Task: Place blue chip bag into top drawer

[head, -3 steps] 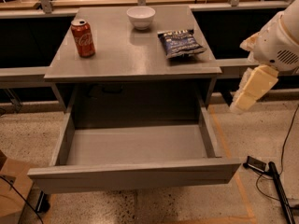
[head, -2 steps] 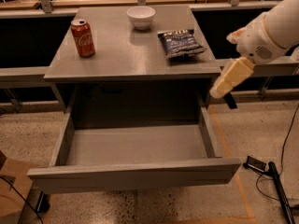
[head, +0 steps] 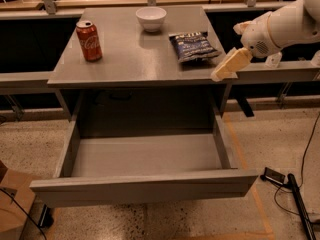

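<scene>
The blue chip bag (head: 192,45) lies flat on the right side of the grey table top (head: 130,59), dark navy with white lettering. The top drawer (head: 145,156) is pulled wide open below the table, and its inside is bare. My gripper (head: 222,70) hangs at the table's right front corner, just right of and below the bag, not touching it. Its cream-coloured fingers (head: 227,65) point down and to the left. The white arm reaches in from the upper right.
A red soda can (head: 89,40) stands at the table's left. A white bowl (head: 151,18) sits at the back centre. A long counter runs behind the table. A cardboard box (head: 12,196) sits on the floor at left, and cables (head: 295,194) lie at right.
The gripper has moved back and to the left, from beside the drawer's right side to the table's right front corner, closer to the chip bag. Nothing else has moved.
</scene>
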Robot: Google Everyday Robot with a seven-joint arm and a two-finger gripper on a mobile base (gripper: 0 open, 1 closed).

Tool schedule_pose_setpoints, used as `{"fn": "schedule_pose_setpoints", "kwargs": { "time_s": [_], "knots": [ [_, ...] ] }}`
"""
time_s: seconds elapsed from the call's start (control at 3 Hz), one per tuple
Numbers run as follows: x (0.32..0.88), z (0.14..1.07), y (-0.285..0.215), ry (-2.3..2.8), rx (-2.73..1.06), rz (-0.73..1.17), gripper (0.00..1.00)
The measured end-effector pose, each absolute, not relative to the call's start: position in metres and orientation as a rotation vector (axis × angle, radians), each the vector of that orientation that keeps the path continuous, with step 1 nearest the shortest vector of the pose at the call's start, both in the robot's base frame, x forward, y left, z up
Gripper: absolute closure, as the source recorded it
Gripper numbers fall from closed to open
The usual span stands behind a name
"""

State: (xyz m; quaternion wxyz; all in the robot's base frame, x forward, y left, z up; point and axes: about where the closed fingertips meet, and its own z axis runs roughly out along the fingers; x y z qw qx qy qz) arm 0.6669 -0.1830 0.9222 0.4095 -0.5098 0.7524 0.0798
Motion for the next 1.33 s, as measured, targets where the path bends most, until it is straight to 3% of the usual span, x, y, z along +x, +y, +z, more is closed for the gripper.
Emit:
{"fn": "schedule_pose_setpoints", "kwargs": {
  "time_s": [0.33,1.33],
  "knots": [
    [0.672,0.917,-0.182,1.907,-1.262,0.199,0.00],
    [0.768,0.884,-0.169,1.868,-1.074,0.171,0.00]
  ]
}}
